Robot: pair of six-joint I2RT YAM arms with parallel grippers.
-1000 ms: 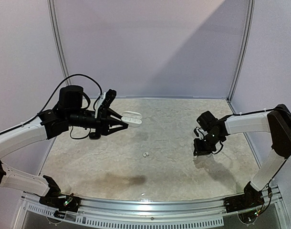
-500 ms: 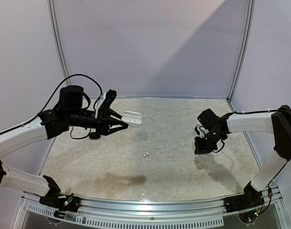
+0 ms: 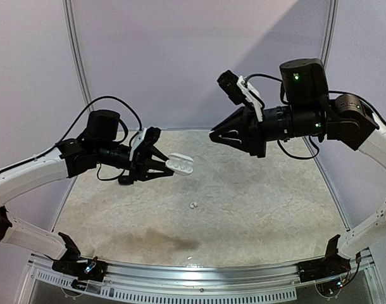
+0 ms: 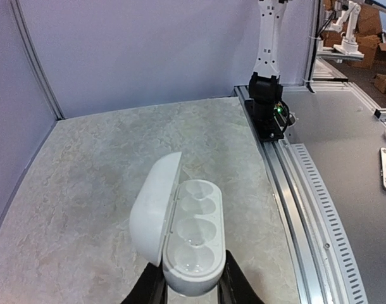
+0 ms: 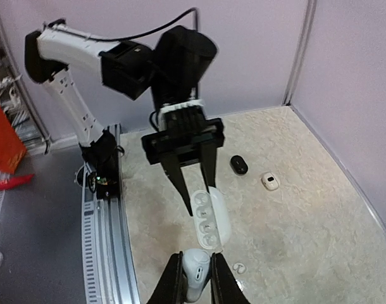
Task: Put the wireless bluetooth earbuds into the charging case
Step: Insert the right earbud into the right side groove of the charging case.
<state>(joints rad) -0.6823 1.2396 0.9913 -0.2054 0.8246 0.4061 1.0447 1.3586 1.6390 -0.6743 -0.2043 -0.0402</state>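
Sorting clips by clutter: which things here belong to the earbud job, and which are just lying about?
Job: open white case in left hand; white earbud in right hand; loose white earbud.
Lying about: black oval bit, small white bit; both too small to identify.

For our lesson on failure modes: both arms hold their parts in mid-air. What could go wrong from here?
1. The small earbud pinched between the right fingers might slip or twist before it lines up.
2. The open charging case is gripped at one end by the left fingers in mid-air, so pressing into a well could tip it.
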